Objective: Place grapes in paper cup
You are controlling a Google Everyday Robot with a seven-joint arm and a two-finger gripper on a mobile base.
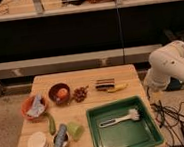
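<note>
Where knobbly grapes [80,93] lie, round paper cup [37,142] well apart; tool unseen

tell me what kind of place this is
Likely a robotics lab or test area, not a home: a white robot arm beside a wooden table staged with grapes, a paper cup and a green tray, and loose cables on the floor. The gripper is out of view.

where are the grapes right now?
Camera view: the grapes sit mid-table, between the dark bowl holding an orange and the banana, behind the green tray. The gripper is out of frame; only the arm shows at right.
</note>
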